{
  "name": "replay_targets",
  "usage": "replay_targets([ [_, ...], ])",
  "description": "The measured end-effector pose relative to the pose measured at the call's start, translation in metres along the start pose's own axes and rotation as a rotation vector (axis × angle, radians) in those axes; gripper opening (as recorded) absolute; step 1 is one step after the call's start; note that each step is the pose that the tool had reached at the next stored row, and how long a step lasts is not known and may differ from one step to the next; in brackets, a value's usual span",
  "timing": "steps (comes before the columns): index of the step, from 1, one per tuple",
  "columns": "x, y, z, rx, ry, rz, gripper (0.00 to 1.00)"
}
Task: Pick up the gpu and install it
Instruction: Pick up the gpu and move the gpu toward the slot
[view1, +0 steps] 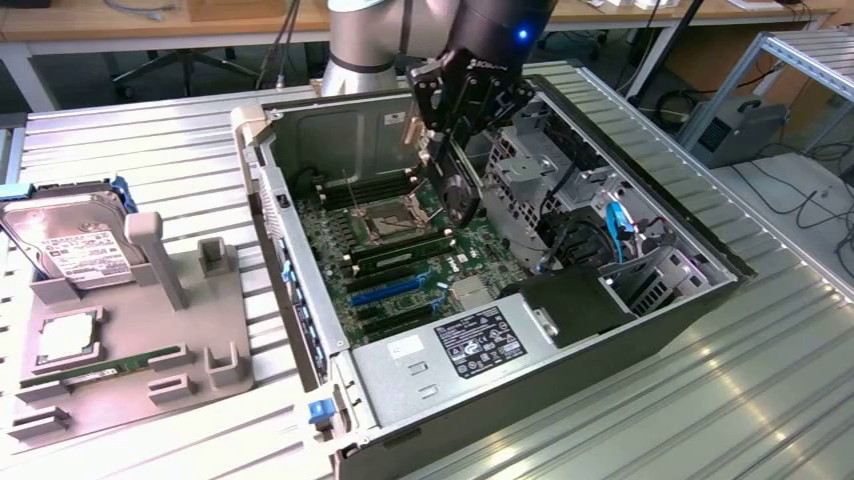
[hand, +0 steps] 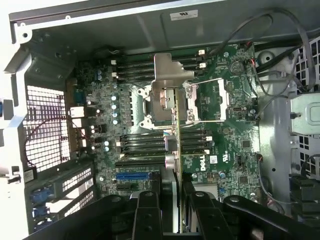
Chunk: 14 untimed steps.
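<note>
gripper: your gripper (view1: 449, 140) hangs inside the open PC case (view1: 641, 340), above the motherboard (view1: 400, 270)

jaws: they're pinching the gpu (view1: 459, 195) by its flat faces. In the wrist view you can see the black fingers (hand: 148, 215) on either side of the card's near edge

gpu: it's up in the air, held on edge, clear of the board and not in any slot yet

gpu from the wrist: you're looking at it edge-on, and its silvery metal part lines up over the CPU socket (view1: 390, 220)

off to the side: the hard drive (view1: 74, 250) and memory stick (view1: 127, 362) sit on the grey fixture (view1: 200, 370) at the exterior view's left, well apart from the case
</note>
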<state>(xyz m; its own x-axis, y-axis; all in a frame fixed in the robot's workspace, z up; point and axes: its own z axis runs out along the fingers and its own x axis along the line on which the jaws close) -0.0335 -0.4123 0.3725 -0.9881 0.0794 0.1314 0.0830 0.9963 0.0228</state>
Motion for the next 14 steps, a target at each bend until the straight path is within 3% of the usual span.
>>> replay_targets([
  [14,-0.020,0.0008,0.0113,0.0011,0.0000,0.000,0.27],
])
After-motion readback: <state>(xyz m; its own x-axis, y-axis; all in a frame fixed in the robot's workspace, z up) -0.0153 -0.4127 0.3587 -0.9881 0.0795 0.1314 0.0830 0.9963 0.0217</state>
